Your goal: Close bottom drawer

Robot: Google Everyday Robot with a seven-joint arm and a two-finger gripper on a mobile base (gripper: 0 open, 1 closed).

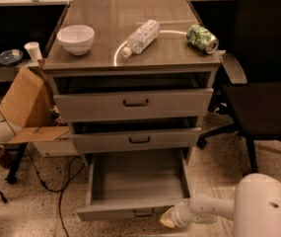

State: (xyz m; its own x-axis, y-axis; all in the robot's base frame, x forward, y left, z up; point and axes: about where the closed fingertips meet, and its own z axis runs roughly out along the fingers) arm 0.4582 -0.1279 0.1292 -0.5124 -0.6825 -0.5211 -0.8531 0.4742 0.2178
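Observation:
The bottom drawer (135,181) of the grey metal cabinet (135,102) is pulled far out, a wide shallow empty tray. Its small dark bar handle (143,213) shows on the front panel at the lower edge of the view. My gripper (168,218) is at the end of the white arm (214,209), low at the drawer's front right corner, right beside the front panel. The middle drawer (139,139) and top drawer (135,102) stand slightly out.
On the cabinet top lie a white bowl (75,38), a plastic bottle (141,36) and a green can (202,38). A black office chair (263,98) stands right. An open cardboard box (26,107) and cables lie left on the speckled floor.

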